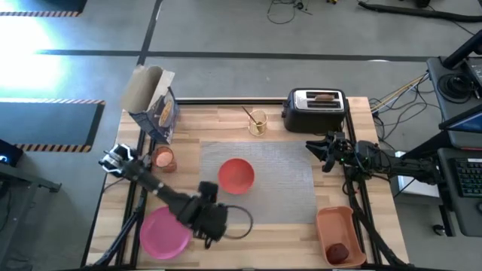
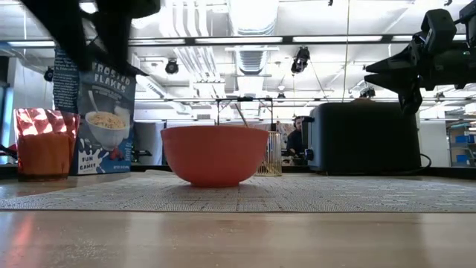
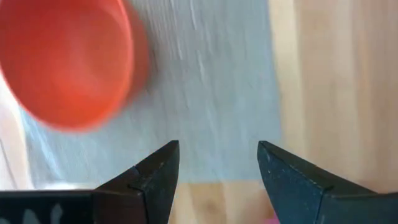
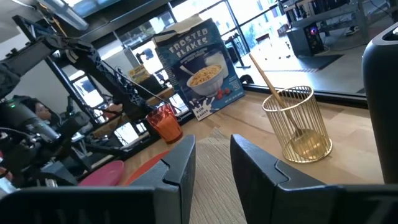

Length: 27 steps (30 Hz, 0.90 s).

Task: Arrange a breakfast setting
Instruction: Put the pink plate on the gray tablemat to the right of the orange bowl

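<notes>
Bowl (image 1: 236, 175) sits mid-mat (image 1: 294, 181), centred as the setting's core; plate (image 1: 164, 232) waits at the table's near-left corner. Left hand (image 1: 213, 223) is just beside the plate, released, holding nothing. Right hand (image 1: 325, 153) hovers by the toaster (image 1: 315, 109), fingers slightly parted, empty. High view alone shows fruit (image 1: 338, 251) in the tray (image 1: 336, 223) — low view hides the plate.

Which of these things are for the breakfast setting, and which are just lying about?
For the job: pink plate, orange-red bowl, orange cup, toast, dark red fruit, cereal box.
Lying about: toaster, orange tray.
</notes>
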Available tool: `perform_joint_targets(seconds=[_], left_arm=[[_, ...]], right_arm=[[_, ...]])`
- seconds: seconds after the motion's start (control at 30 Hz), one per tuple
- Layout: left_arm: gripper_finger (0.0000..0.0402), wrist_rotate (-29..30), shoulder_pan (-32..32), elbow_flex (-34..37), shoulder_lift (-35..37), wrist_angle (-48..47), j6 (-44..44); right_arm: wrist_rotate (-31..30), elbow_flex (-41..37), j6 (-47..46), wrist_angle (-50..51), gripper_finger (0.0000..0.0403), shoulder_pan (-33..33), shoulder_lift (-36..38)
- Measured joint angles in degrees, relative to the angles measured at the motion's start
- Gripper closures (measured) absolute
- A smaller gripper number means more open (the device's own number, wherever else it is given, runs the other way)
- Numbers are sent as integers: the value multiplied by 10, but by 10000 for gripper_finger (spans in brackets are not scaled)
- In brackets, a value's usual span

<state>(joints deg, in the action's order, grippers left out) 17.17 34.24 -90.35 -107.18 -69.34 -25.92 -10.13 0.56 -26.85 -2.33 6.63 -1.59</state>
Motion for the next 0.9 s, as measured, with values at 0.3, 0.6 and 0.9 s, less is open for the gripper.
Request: perform_joint_targets(seconds=[0.3, 0.6, 0.9], left_arm=[[201, -50, 106, 0, 1, -23, -299], [201, -123, 154, 1, -30, -18, -459], [170, -143, 171, 2, -98, 4, -533]], right_arm=[[0, 0, 0, 0, 312, 0, 0], [0, 0, 0, 0, 312, 0, 0], [0, 0, 0, 0, 312, 0, 0]])
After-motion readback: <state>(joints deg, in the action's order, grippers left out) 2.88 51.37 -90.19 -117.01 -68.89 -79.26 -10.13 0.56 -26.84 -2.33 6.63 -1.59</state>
